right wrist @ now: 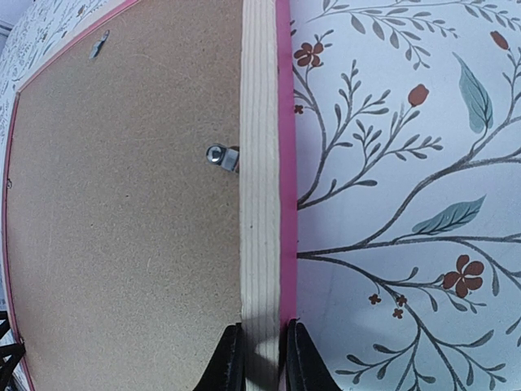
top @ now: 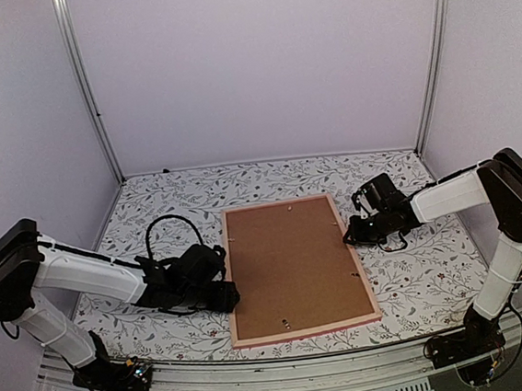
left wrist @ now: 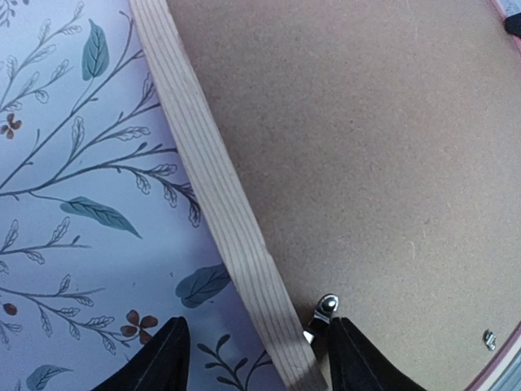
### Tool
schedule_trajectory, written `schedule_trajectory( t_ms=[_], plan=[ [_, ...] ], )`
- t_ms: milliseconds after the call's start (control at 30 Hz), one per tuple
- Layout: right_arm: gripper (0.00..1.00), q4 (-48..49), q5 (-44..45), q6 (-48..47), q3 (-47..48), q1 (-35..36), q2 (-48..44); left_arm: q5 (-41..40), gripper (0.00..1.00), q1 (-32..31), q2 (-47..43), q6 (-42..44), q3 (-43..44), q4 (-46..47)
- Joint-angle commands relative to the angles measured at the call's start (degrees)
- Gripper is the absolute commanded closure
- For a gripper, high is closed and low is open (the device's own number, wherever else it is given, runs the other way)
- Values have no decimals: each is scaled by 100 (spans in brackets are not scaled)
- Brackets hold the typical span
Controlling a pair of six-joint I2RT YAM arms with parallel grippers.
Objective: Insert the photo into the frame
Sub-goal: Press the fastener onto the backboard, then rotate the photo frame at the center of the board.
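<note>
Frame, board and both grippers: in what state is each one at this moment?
frame: lying flat, back side up.
backing board: seated inside the frame.
left gripper: open, astride the frame's left rail.
right gripper: shut on the frame's right rail.
photo: not visible.

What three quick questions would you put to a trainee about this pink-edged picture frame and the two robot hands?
1. True or false: a printed picture faces up in the pink-bordered wooden picture frame, lying on the floral tablecloth.
2. The right hand is closed on the frame's: A) wooden side rail; B) top corner; C) bottom corner.
3. Fill in: the left hand straddles the opposite rail with its jaws ____.
Key: 1 false, only plain brown fibreboard backing shows; 2 A; 3 open.
</note>
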Motion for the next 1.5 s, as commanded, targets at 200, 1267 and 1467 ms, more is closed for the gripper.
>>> schedule_trajectory(
  t_ms=[200, 1267, 1467],
  plan=[
    [91, -375, -232, -23, -221, 12, 151, -285, 45, 10, 208, 137, 137, -327],
    [93, -1747, 272, -1242, 1303, -46, 777, 794, 0, 1120, -803, 909, 379, -134],
    [93, -2235, 112, -2121, 2299, -58, 1419, 747, 0, 1577, -796, 1314, 748, -460]
  ],
)
